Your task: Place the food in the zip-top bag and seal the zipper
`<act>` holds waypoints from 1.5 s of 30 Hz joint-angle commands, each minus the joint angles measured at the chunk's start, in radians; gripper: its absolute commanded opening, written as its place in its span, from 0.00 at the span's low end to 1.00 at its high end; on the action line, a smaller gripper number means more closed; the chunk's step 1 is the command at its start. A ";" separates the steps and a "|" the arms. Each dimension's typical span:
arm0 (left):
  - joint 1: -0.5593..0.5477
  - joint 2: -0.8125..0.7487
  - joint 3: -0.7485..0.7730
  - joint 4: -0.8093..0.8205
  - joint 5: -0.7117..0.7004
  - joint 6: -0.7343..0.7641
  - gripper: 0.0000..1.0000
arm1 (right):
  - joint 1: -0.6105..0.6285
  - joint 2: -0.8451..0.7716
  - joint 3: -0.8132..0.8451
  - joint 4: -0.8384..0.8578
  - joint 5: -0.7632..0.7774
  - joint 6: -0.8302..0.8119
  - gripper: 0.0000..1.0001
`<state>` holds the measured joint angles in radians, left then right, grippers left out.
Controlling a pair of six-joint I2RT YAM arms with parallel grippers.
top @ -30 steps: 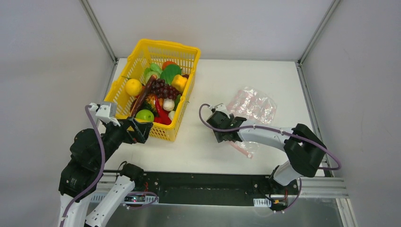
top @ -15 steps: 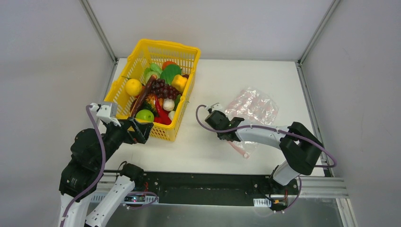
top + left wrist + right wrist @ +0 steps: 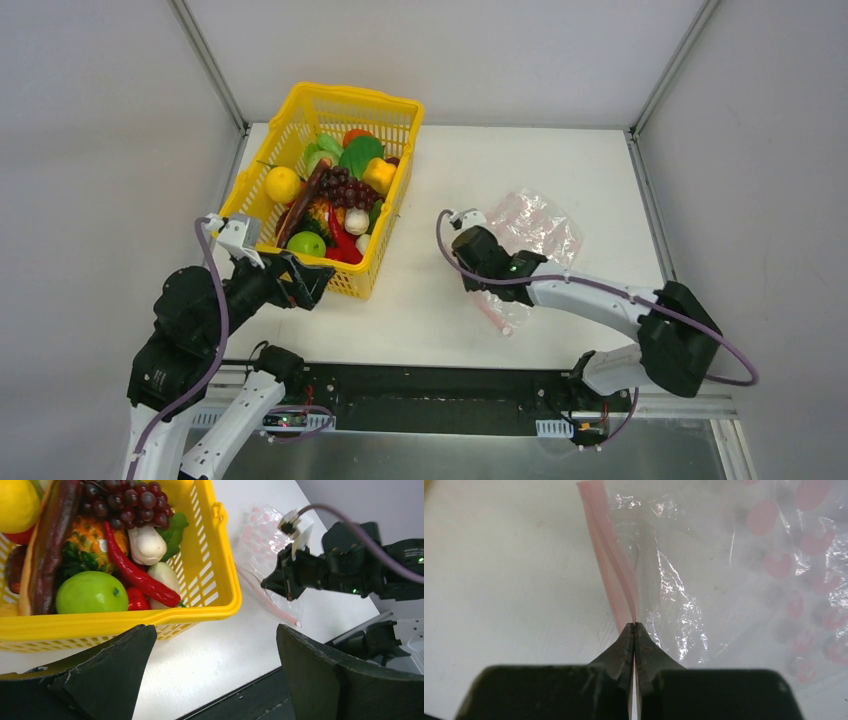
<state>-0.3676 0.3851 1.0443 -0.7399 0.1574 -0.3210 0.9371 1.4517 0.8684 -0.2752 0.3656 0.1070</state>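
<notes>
**Zip-top bag** (image 3: 535,228) — clear crinkly film, judged light, limp and slippery. It lies on the worktop (image 3: 420,310), to the right of the yellow basket (image 3: 395,108).

- Best hold: the firmer pink zipper (image 3: 611,565) along its mouth.
- Right pincer (image 3: 634,626): pressed together, pinching that strip.
- Left pincer (image 3: 215,637): spread wide, near the basket.
- Food (image 3: 90,592) — rigid, probably light toy pieces, heaped in the basket.
</notes>
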 commanded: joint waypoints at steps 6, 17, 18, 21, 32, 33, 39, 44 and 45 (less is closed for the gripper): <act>-0.021 0.101 -0.012 0.170 0.238 -0.085 0.93 | -0.086 -0.257 -0.055 0.079 -0.175 0.168 0.00; -0.568 0.415 0.079 0.259 -0.227 -0.053 0.92 | -0.147 -0.423 -0.096 0.117 -0.197 0.346 0.00; -0.596 0.445 0.076 0.290 -0.254 -0.066 0.91 | -0.152 -0.437 -0.099 0.117 -0.187 0.363 0.00; -0.649 0.527 0.027 0.415 -0.292 -0.138 0.82 | -0.159 -0.472 -0.101 0.110 -0.180 0.414 0.00; -0.668 0.804 -0.082 0.751 -0.289 -0.227 0.80 | -0.160 -0.550 -0.080 0.062 -0.173 0.480 0.00; -0.669 0.825 -0.092 0.787 -0.284 -0.233 0.79 | -0.159 -0.556 -0.080 0.062 -0.174 0.482 0.00; -0.671 0.910 -0.135 0.932 -0.244 -0.272 0.73 | -0.160 -0.575 -0.072 0.047 -0.188 0.498 0.00; -0.671 0.944 -0.140 0.929 -0.280 -0.289 0.63 | -0.162 -0.592 -0.057 0.033 -0.197 0.502 0.00; -0.672 0.948 -0.148 0.937 -0.289 -0.295 0.62 | -0.162 -0.594 -0.055 0.029 -0.193 0.502 0.00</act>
<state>-1.0290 1.3273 0.9096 0.1017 -0.1062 -0.5785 0.7803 0.8886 0.7692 -0.2436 0.1726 0.5922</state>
